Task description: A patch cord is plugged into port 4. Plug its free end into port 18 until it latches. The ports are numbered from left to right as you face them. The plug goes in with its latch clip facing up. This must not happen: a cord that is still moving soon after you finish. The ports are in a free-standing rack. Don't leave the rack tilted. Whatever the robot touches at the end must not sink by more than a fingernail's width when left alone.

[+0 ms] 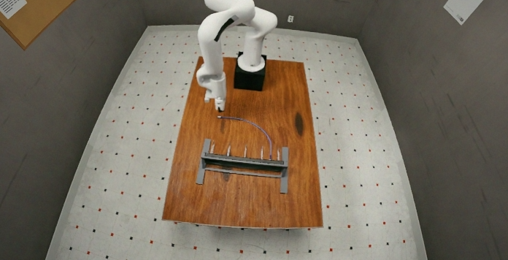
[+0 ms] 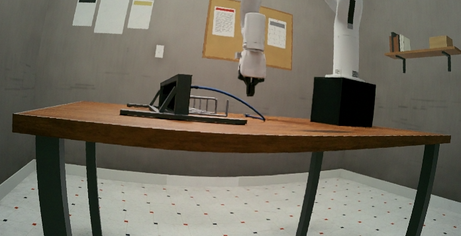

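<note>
The black-fingered white gripper [image 2: 250, 91] hangs clenched on nothing above the wooden table's [image 1: 255, 207] left part. The blue patch cord's free plug [image 1: 220, 117] lies below it

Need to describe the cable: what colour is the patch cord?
Blue, slightly purplish; the patch cord shows best in the exterior view.

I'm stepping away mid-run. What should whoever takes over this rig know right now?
Tool: shut, holding nothing, hanging above the table.
Patch cord: one end plugged into the rack, free plug lying on the table, roughly below the tool.
Rack: standing flat on its feet.
Done: nothing plugged into port 18 yet.
Left: open, grasp the free plug clip-up, seat it in port 18, leave the rack level.
</note>
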Available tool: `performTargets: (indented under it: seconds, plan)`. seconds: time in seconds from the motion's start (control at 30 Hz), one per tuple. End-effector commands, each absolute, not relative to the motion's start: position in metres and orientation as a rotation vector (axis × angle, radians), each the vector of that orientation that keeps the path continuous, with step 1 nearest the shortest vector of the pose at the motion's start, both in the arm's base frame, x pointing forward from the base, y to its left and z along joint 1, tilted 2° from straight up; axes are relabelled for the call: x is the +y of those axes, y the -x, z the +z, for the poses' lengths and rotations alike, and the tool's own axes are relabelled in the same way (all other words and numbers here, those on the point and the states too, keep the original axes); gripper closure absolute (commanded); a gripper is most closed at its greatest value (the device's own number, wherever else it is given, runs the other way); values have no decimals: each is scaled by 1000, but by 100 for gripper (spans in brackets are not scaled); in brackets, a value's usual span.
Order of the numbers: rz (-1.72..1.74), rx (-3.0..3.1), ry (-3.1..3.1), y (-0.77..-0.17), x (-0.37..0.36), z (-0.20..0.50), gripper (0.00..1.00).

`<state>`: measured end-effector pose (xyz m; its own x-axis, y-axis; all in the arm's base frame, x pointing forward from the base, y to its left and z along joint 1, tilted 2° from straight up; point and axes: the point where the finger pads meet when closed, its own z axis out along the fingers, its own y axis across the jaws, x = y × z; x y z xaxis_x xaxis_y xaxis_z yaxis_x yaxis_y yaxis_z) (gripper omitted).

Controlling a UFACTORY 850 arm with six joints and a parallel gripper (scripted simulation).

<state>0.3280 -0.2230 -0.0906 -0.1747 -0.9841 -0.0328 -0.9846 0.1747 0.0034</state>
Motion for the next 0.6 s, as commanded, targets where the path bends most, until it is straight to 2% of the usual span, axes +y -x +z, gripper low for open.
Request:
performTargets:
  seconds: [0.0, 0.57]
  plan:
    - [35, 2390, 2003, -329, -223, -90, 100]
    - [30, 2383, 2008, -330, -223, -90, 100]
